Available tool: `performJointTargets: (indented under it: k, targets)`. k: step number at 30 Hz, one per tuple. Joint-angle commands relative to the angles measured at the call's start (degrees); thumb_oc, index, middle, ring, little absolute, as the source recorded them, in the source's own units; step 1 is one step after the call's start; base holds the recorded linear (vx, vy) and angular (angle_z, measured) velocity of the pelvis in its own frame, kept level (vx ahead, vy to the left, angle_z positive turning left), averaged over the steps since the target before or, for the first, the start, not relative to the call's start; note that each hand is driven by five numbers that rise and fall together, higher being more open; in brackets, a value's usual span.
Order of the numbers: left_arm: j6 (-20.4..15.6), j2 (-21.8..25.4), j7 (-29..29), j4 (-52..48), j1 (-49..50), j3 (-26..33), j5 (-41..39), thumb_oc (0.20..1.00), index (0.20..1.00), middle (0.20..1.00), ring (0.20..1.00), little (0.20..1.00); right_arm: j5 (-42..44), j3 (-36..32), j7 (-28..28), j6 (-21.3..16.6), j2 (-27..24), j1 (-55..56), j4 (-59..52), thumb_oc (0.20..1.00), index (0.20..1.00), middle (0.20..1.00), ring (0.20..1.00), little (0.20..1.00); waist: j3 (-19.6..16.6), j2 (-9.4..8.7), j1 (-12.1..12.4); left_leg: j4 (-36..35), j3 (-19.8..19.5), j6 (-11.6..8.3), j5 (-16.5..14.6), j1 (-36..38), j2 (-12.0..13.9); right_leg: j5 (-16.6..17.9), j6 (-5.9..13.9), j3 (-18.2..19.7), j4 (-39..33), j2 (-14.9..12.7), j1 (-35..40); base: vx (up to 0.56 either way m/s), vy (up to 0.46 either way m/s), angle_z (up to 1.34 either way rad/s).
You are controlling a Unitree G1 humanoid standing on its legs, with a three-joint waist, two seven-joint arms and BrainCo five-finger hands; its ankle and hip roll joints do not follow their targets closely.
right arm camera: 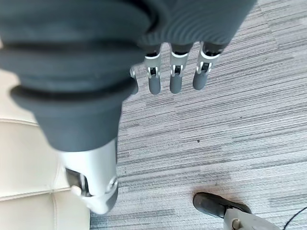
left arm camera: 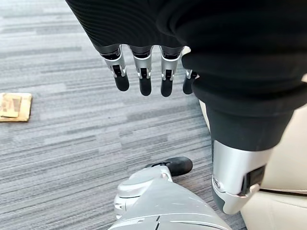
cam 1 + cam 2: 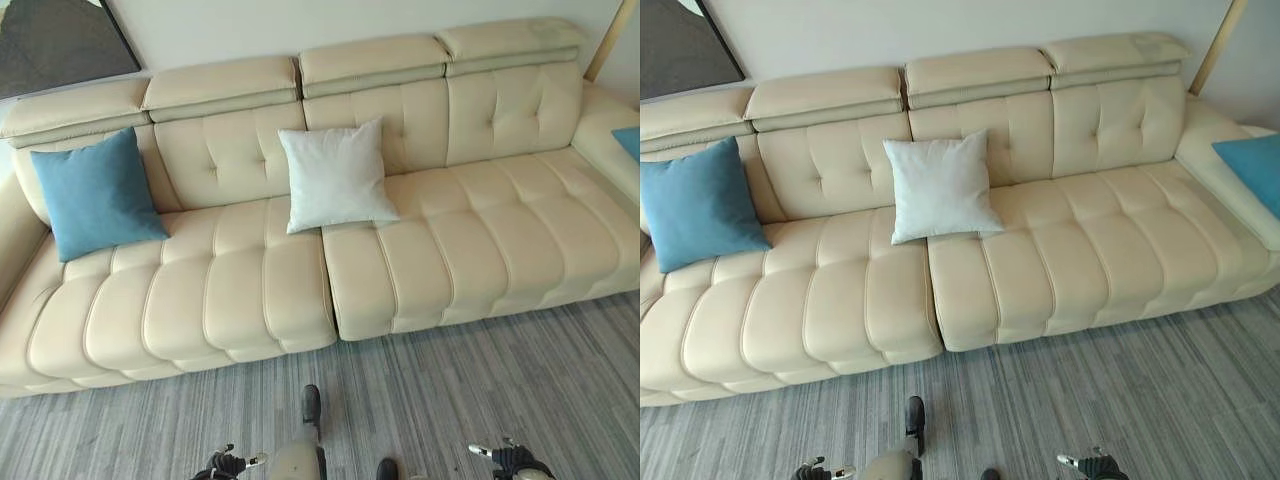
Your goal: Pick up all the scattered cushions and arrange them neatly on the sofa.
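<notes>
cream sofa (image 3: 420, 250) already carries a blue cushion (image 3: 95, 195) at its left end and a white cushion (image 3: 335, 175) mid-seat; a second blue one (image 3: 1255, 165) lies on the right arm, likely still unarranged. left hand (image 2: 144, 72) and right hand (image 1: 175, 72) hang slack-fingered, empty, over the carpet (image 3: 500, 400).
</notes>
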Motion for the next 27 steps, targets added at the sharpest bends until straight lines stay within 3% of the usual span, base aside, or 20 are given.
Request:
performJointTargets:
  k: [1,4,11,22,26,27]
  targets:
    - [-0.94,1.71,0.00,0.14,-3.55,-1.04,-1.54,1.000,1.000,1.000,1.000,1.000,0.37,-0.91,-0.55,-1.40,0.11,-3.43,-0.39,1.000,1.000,1.000,1.000,1.000,2.12,-1.74,-1.26,3.39,-1.61,2.98,1.16,4.42,-2.22,-6.40,9.70,2.54,-0.44,-4.86,0.94,-0.10,-0.009,0.22]
    - [-1.09,1.10,-0.13,0.25,-3.25,-1.28,-1.52,1.000,1.000,1.000,1.000,1.000,0.22,-0.88,-0.42,-1.71,-0.10,-3.55,-0.41,1.000,1.000,1.000,1.000,1.000,0.90,-1.19,-2.35,2.52,-2.92,3.14,-1.58,8.52,-2.98,-6.20,9.59,2.41,-0.45,-4.52,-0.22,-0.02,0.036,0.28]
    - [-0.40,0.46,0.04,0.11,-2.64,-2.90,0.54,1.000,1.000,1.000,1.000,1.000,0.41,-1.03,-0.37,-1.34,0.83,-2.87,-0.43,1.000,1.000,1.000,1.000,1.000,-0.76,-0.31,-3.32,-4.75,-1.78,3.06,-0.54,12.76,-3.12,-5.33,10.51,1.84,-1.27,-4.38,0.40,0.05,0.083,0.17]
    - [0.03,0.99,0.32,0.26,-3.88,-4.93,3.15,1.000,1.000,1.000,1.000,1.000,0.48,-1.62,-0.13,-0.12,2.83,-1.21,0.95,1.000,1.000,1.000,1.000,1.000,-1.07,-1.81,-4.47,-4.75,0.21,5.52,-3.39,14.42,-5.08,-3.91,12.88,5.47,0.22,-6.97,-0.35,0.03,0.108,-0.20]
    - [0.19,1.40,0.34,0.13,-4.91,-5.28,3.29,1.000,1.000,1.000,1.000,1.000,1.50,-2.75,-0.09,0.13,3.28,-0.79,1.08,1.000,1.000,1.000,1.000,1.000,-0.64,-2.18,-5.17,-4.30,1.00,6.58,-4.31,14.45,-5.95,-4.71,13.56,6.56,4.34,-7.82,-2.23,-0.02,0.116,-0.12]
    - [0.06,1.48,0.51,0.17,-5.82,-5.11,2.46,1.000,1.000,1.000,1.000,1.000,1.85,-3.01,-0.38,0.38,3.74,-1.14,1.21,1.000,1.000,1.000,1.000,1.000,1.09,-2.11,-5.89,-3.99,2.68,7.53,-4.82,14.46,-6.21,-4.38,14.61,6.95,11.53,-8.24,-6.69,-0.11,0.114,-0.12]
